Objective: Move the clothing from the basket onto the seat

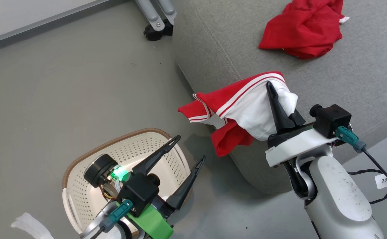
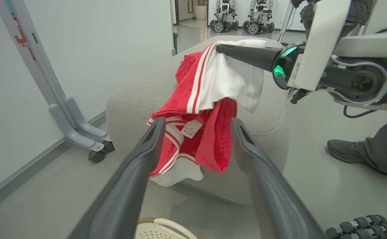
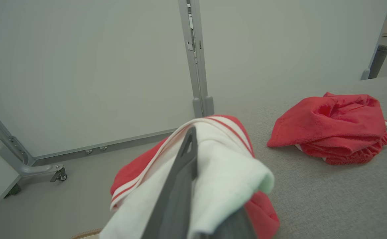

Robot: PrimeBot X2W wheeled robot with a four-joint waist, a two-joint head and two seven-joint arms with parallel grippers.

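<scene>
Right gripper (image 1: 269, 87): fingers pinched tight on striped red-and-white piece (image 1: 243, 99), which is lifted and drapes over the seat (image 1: 346, 83) edge by its near corner. White care tag (image 2: 192, 128) on it, print too small to read. Plain red piece (image 1: 301, 30) lies crumpled farther in on seat. Left gripper (image 1: 190, 147) spread wide, empty, over basket (image 1: 130, 146). Cable tag (image 1: 385, 181) reads "2米".
</scene>
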